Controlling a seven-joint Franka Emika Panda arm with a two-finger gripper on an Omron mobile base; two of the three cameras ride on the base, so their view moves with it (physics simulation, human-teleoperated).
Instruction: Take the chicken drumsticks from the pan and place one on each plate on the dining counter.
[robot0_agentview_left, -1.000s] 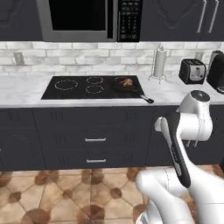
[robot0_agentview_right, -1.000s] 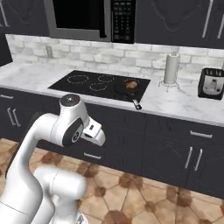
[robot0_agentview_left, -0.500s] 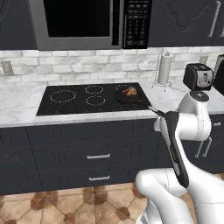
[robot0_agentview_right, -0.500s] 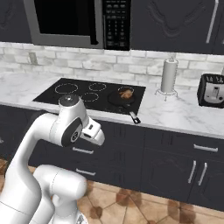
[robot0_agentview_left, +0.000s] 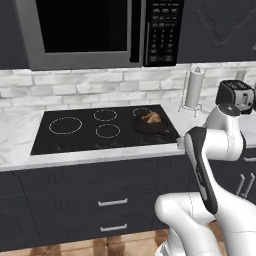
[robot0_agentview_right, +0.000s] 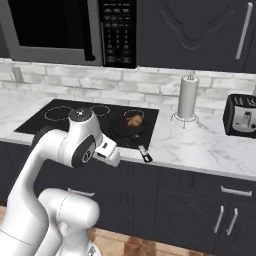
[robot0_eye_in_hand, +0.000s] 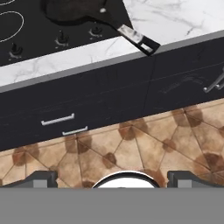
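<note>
1. the gripper (robot0_eye_in_hand: 112, 177) is spread wide and empty, its two dark tips far apart at the bottom of the hand view, pointing down at the tiled floor (robot0_eye_in_hand: 131, 144) and dark drawer fronts (robot0_eye_in_hand: 87, 105) below the worktop's front edge.
2. above it in that view, the pan handle (robot0_eye_in_hand: 131, 37) juts out over the marble, its grey tip close to the front edge of the worktop (robot0_eye_in_hand: 175, 17).
3. the pan (robot0_agentview_left: 147, 125) sits on the black cooktop (robot0_agentview_left: 85, 130), on the right burner, near the cooktop's right edge.
4. the chicken drumsticks (robot0_agentview_left: 151, 118) lie inside the pan as a golden-brown clump; from the right base view (robot0_agentview_right: 133, 120) i can't separate one from the other.
5. further along the worktop toward its right end stand a paper towel roll (robot0_agentview_right: 188, 97) and a toaster (robot0_agentview_right: 242, 115); a microwave (robot0_agentview_left: 95, 30) hangs above the cooktop.
6. judged step: approach, nothing grasped yet. the hand should rise above the worktop edge, tip down over the pan, and keep clear of the handle.
7. to do it well: keep the jaws wide, descend over one drumstick only, and close across its narrow side so the other isn't dragged along.
</note>
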